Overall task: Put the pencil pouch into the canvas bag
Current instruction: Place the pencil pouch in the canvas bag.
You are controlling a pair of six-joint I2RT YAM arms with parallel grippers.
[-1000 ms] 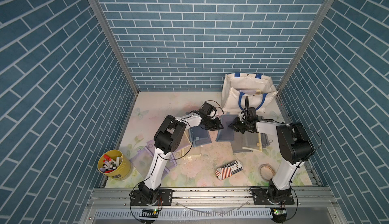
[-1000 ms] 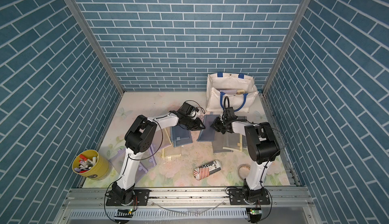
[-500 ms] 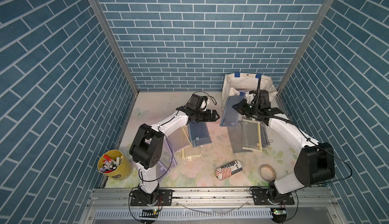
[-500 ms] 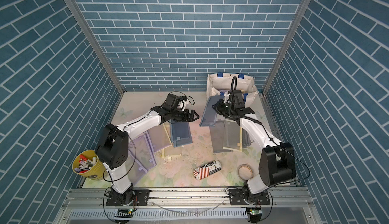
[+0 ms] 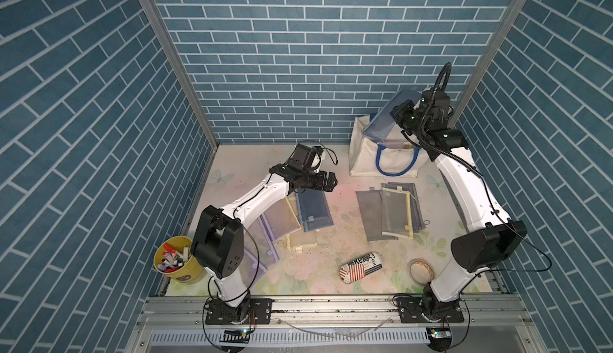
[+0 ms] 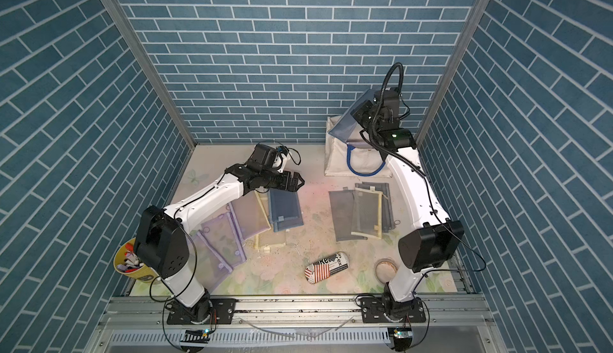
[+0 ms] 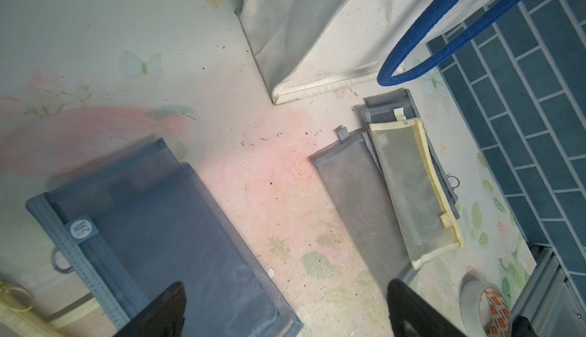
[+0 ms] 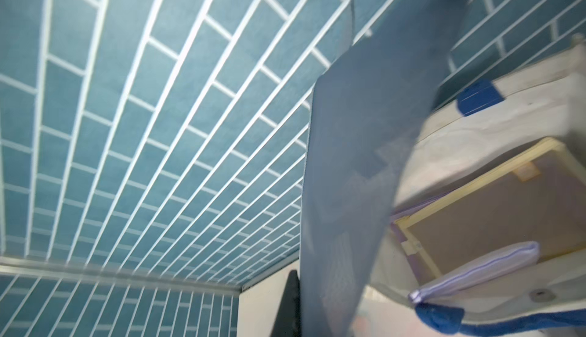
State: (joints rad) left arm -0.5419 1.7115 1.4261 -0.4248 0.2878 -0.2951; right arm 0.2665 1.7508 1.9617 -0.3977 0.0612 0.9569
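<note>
The pencil pouch (image 5: 381,122) (image 6: 345,122) is a flat blue mesh sleeve. It hangs tilted in the air over the open top of the canvas bag (image 5: 365,163) (image 6: 335,160), an off-white tote with blue handles at the back right. My right gripper (image 5: 398,117) (image 6: 360,113) is shut on the pouch's upper edge. In the right wrist view the pouch (image 8: 352,167) rises from my right gripper (image 8: 304,313), with the bag's mouth (image 8: 475,135) beside it. My left gripper (image 5: 329,182) (image 6: 298,181) (image 7: 285,291) hovers open and empty over the table, left of the bag (image 7: 301,28).
Blue pouches (image 5: 313,208) lie below the left gripper. Grey and yellow-edged pouches (image 5: 389,212) lie in front of the bag, purple ones (image 5: 262,245) under the left arm. A yellow marker cup (image 5: 175,263), a printed case (image 5: 361,266) and a tape roll (image 5: 421,271) sit near the front. The bag holds other pouches (image 8: 475,265).
The right arm has lifted the blue pouch from the table centre up and back over the bag. The left gripper has opened, let go and drawn back to the left.
</note>
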